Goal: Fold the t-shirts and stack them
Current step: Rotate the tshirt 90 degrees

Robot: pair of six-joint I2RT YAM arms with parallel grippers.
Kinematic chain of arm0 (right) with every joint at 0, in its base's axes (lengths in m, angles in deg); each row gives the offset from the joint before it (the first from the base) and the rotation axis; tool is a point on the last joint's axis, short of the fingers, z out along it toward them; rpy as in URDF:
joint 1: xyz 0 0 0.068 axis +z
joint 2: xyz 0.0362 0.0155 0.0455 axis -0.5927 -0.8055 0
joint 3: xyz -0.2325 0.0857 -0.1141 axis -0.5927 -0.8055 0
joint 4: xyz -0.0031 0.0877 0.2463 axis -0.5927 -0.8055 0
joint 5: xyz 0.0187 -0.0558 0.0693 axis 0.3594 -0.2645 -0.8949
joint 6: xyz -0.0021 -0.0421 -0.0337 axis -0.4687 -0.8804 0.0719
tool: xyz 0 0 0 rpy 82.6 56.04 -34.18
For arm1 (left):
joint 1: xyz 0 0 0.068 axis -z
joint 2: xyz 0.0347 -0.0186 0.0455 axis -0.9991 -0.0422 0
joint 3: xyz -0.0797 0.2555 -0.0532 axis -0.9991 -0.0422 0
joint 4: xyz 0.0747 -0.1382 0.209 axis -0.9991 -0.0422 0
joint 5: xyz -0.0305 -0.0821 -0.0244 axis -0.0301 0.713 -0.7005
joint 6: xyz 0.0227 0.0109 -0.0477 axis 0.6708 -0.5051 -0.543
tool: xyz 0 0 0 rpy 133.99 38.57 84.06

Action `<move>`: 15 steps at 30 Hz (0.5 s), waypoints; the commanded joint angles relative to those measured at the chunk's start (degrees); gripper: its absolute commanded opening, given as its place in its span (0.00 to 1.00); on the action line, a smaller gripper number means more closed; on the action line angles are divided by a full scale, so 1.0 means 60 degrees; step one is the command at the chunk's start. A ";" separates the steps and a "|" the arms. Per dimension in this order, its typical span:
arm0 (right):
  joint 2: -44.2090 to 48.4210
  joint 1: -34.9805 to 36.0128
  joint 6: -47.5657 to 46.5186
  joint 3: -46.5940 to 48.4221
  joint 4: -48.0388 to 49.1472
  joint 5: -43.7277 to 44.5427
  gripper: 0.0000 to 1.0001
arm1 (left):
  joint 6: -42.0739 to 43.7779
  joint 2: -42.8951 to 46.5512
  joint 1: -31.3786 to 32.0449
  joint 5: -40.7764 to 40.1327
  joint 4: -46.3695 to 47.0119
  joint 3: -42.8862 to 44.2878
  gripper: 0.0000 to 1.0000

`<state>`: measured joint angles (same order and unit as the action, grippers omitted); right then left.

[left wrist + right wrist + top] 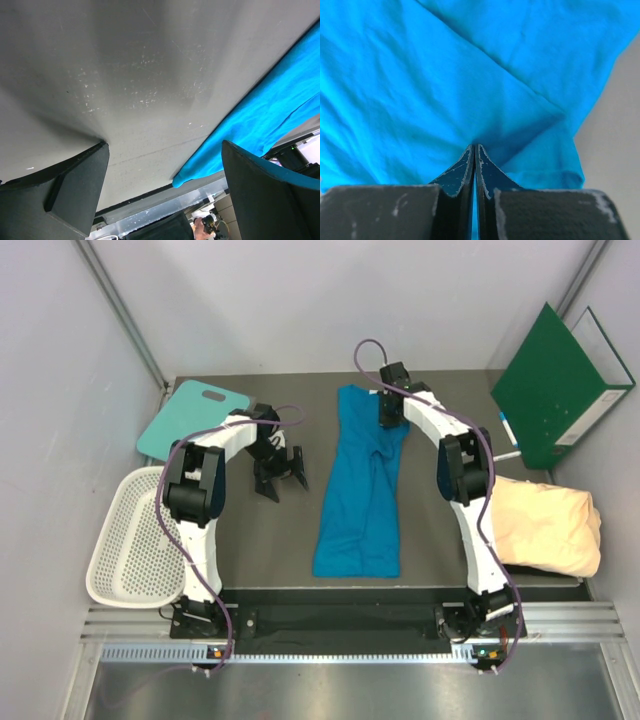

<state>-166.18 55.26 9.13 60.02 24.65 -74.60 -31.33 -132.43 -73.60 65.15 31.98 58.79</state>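
Currently the fold is in hand. The right gripper, fingers pressed together, pinches a crease at the far end of the bright medium-blue cloth t-shirt. The left gripper, spread and empty, hovers over the grey table with the cloth edge just to its right. The t-shirt lies as a narrow strip. Its long axis runs from the right gripper back toward the arm bases, with the wider straight end nearest them. The next move likely calls for carrying the pinched end toward that straight end, folding crosswise.

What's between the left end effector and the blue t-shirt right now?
Nothing: just bare table. The top view shows the left end effector apart from the blue t-shirt, and the left wrist view shows the same empty stretch.
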 commanded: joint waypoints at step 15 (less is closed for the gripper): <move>0.1851 -0.0355 0.0108 -0.1595 -0.0361 0.1102 0.00 | 0.0348 -0.0519 0.0029 -0.0218 0.0604 0.0077 0.99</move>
<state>-160.46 53.95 9.15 51.21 23.30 -70.33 -31.16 -132.93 -73.62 65.21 31.44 59.33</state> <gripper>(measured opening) 0.004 0.989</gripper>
